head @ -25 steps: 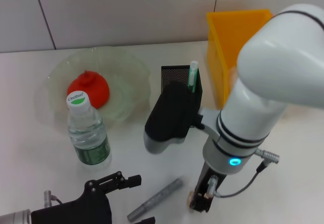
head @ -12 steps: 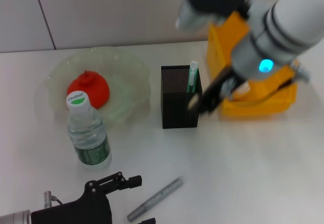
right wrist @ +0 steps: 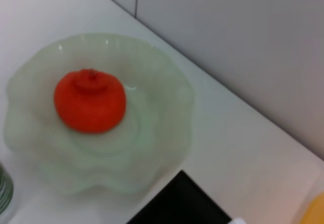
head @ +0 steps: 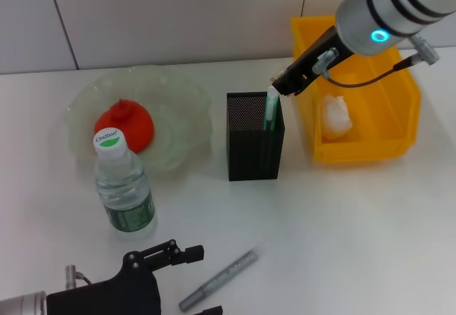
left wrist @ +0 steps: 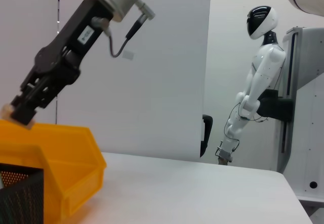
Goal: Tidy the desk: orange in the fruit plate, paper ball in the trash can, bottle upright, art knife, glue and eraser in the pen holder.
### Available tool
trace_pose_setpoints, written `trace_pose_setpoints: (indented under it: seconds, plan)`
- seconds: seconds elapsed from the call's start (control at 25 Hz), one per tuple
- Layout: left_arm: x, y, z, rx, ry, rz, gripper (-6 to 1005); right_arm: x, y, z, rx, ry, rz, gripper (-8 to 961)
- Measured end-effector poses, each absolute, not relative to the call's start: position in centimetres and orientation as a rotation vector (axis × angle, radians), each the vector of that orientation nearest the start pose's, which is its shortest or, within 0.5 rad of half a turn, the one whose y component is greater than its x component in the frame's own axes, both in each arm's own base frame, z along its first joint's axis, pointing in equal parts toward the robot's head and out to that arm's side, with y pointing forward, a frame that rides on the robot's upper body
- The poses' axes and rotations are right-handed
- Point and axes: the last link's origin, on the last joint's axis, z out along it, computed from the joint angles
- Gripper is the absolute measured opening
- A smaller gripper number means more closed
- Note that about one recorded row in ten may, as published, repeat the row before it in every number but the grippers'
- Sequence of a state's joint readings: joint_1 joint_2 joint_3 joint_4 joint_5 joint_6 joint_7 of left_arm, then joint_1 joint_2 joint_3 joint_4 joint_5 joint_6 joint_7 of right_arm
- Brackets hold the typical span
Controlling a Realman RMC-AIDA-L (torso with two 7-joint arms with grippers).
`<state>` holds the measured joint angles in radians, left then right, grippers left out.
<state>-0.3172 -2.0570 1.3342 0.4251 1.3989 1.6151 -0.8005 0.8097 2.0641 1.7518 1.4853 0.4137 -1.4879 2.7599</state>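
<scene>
Above the black mesh pen holder's (head: 254, 135) rear rim, the right gripper (head: 279, 89) pinched a tan eraser (left wrist: 7, 112) between its jaws.

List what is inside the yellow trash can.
A crumpled white paper ball lies on the floor of the trash can. The right hand and arm cover part of its far side, so anything there is hidden.

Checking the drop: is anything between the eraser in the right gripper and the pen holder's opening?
Nothing visible. The right gripper holds the eraser above the pen holder; only a green-and-white pen stands inside, at the corner nearest the gripper.
</scene>
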Motion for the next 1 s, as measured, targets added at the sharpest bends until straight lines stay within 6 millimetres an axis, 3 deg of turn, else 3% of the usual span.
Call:
trace_pose_setpoints:
  seconds: [0.24,0.52,0.92,1.0]
  plan:
    - [-26.8,23.4,-6.1,-2.82,-0.192,-1.011,799,8.7,41.0,2.1,-2.4,0.692,-0.283,386]
    - [-26.8,23.4,-6.0,-2.824,-0.196,-1.01,799,8.7,41.0,-0.5,-2.448,0.655,-0.315,411]
    - [-26.9,23.3,-6.0,-2.822,-0.201,-1.009,799,8.9,41.3,-1.1,-2.442,0.644,-0.292,447]
    - [-26.9,23.3,-6.0,-2.821,-0.201,-1.009,799,8.8,41.3,-1.1,-2.442,0.643,-0.29,512]
